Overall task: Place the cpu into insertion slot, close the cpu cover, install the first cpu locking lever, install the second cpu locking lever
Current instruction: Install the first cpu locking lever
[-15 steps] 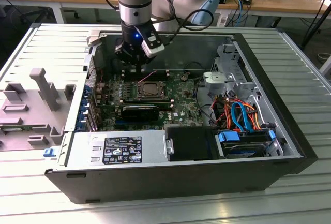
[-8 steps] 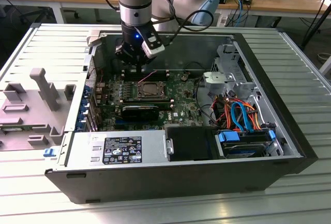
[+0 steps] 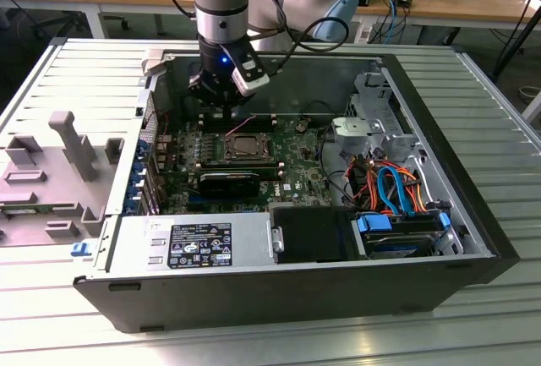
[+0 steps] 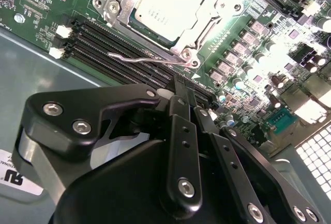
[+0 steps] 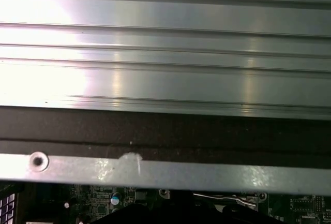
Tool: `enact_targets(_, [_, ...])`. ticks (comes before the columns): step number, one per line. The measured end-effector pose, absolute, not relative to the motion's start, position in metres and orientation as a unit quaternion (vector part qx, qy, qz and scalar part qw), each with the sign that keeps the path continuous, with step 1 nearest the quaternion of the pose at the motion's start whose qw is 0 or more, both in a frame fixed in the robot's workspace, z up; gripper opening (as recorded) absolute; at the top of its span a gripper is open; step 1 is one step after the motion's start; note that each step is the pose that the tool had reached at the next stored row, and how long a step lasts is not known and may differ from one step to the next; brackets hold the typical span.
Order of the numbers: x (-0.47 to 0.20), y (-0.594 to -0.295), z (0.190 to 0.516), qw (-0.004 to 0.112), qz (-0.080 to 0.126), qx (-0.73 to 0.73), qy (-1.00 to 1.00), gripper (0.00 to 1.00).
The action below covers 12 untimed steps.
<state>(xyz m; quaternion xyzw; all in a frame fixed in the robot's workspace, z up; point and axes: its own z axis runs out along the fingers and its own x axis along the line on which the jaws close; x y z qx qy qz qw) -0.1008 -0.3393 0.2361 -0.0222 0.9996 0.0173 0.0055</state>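
One arm hangs over the open case, its gripper (image 4: 187,97) closed on nothing, fingertips pressed together just beside a thin lever (image 4: 147,57) at the socket's edge. Cpu (image 4: 166,8) sits in the slot (image 3: 246,148) under the lowered cover (image 4: 209,14)

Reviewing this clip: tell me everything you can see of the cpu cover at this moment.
The cpu cover is a thin silver metal frame with a large square window, lying flat and closed over the insertion slot on the green motherboard. The grey cpu shows through the window. Screws sit at its corners, and a thin wire locking lever runs along the side facing the memory slots. In the second wrist view the end effector hangs close to that side, not visibly touching the cover.
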Motion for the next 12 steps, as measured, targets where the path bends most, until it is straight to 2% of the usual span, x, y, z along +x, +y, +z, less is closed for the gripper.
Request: enact_targets(12, [-0.0999, -0.3393, 0.2335, 0.006, 0.017, -0.022, 1.000, 0.11])
